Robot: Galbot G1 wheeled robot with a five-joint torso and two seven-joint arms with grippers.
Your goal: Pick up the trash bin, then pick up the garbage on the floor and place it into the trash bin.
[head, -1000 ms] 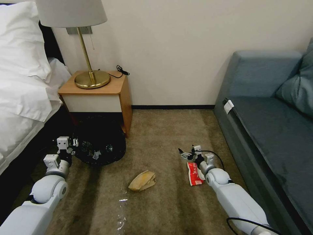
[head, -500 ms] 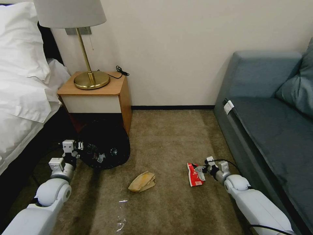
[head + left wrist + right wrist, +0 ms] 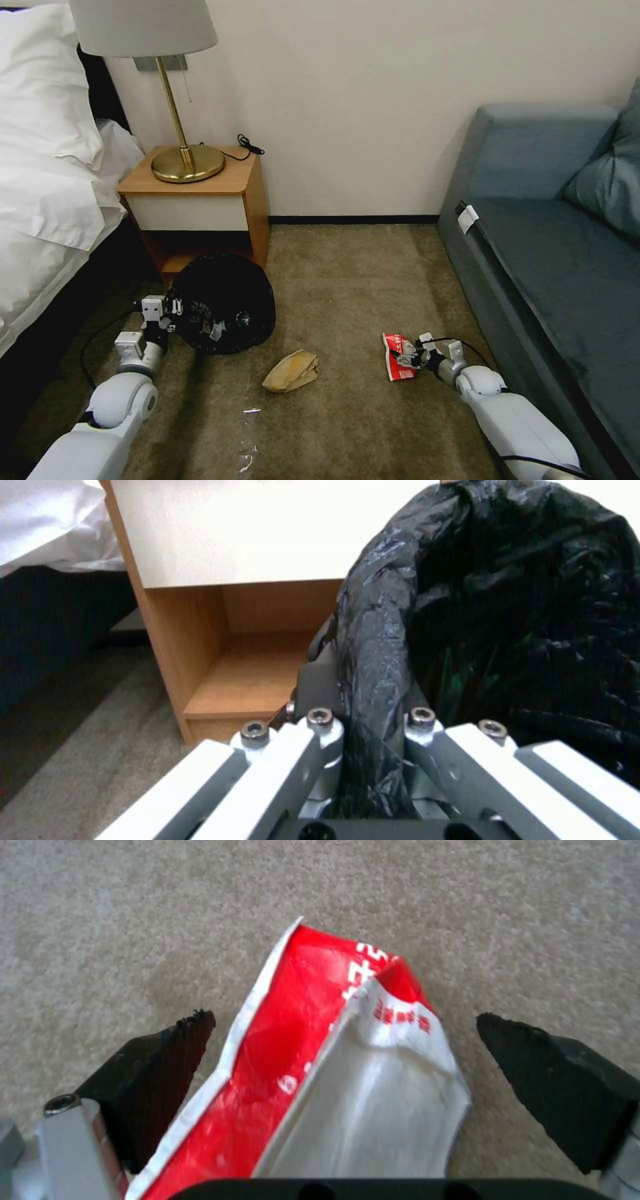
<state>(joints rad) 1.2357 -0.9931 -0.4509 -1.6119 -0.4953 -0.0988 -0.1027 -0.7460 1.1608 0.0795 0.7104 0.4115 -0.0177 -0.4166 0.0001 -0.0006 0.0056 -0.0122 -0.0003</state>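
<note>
Right gripper [image 3: 343, 1032] — astride snack packet [image 3: 320, 1075]

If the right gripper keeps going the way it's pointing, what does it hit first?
Probably the red-white packet: the right gripper has its jaws open on either side of it, with carpet beyond.

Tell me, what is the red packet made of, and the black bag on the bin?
The red packet looks like thin plastic film: glossy red print, a pale shiny inside, sharp creases. It lies between the open right gripper fingers. The black bag seems to be thin plastic sheet too: crinkly, with fine wrinkles that catch the light. The left gripper pinches its rim.
</note>
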